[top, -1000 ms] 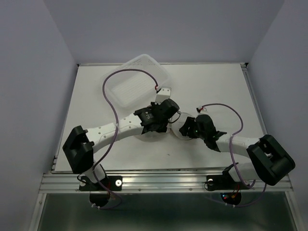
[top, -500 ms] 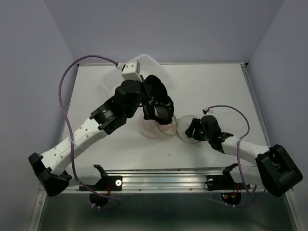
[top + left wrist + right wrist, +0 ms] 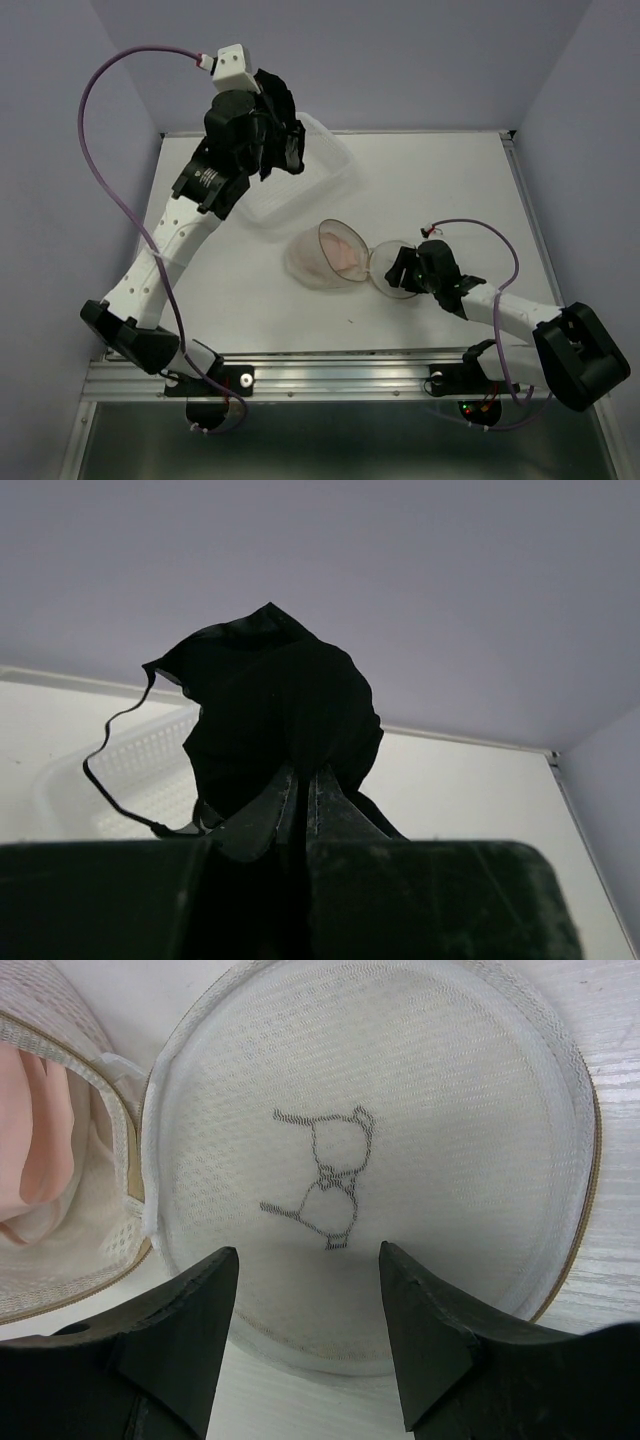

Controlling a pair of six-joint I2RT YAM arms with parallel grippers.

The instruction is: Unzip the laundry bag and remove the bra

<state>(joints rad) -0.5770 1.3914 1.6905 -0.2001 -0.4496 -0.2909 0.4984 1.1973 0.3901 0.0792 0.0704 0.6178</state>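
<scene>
Bra's black part (image 3: 270, 700) aloft in left claw (image 3: 304, 780)

White table (image 3: 450, 180), matte. Plain lilac walls: left (image 3: 60, 150), far (image 3: 400, 60), right (image 3: 590, 120). Aluminium rail (image 3: 340, 378) along near edge, dark floor (image 3: 350, 440) below. Light even, shadows soft.

The laundry bag (image 3: 430, 1110) is white mesh cloth with a tan rim; the bra (image 3: 270, 710) is matt black cloth; the basket (image 3: 150, 765) is white plastic.
</scene>
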